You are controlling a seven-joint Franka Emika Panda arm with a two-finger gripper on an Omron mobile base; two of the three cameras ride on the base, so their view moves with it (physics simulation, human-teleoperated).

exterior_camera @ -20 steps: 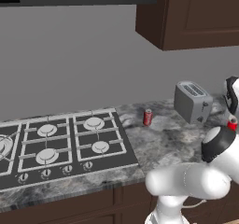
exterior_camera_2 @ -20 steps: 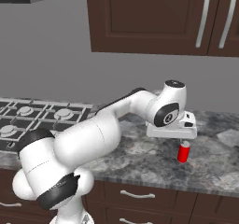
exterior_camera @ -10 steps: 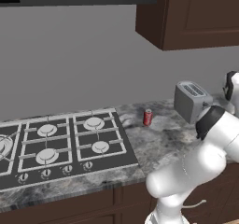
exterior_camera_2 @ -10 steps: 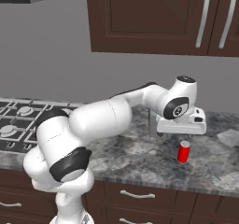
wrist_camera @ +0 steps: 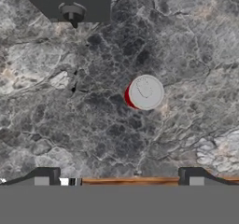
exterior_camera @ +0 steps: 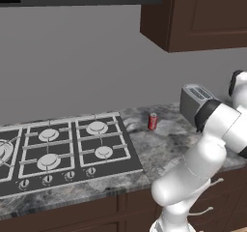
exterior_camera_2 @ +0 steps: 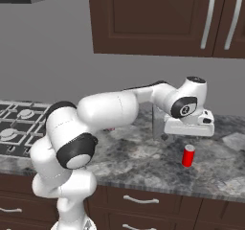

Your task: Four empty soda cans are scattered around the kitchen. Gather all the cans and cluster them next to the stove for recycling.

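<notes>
One soda can, red with a silver top, stands upright on the counter just right of the stove. A second red can stands near the counter's front edge, farther right. My hand hovers straight above this can. From above, its round silver top lies a little ahead of my gripper. The two fingertips stand wide apart with nothing between them, so the gripper is open and clear of the can.
A silver slot toaster stands at the back of the grey stone counter; its dark side with a lever lies beyond the can. Dark wall cabinets hang above. The counter's front edge runs close under my fingertips.
The arm has swung its elbow and carried the hand a little to the right, over the can near the front edge. Both cans stay put and the jaws stay wide.
</notes>
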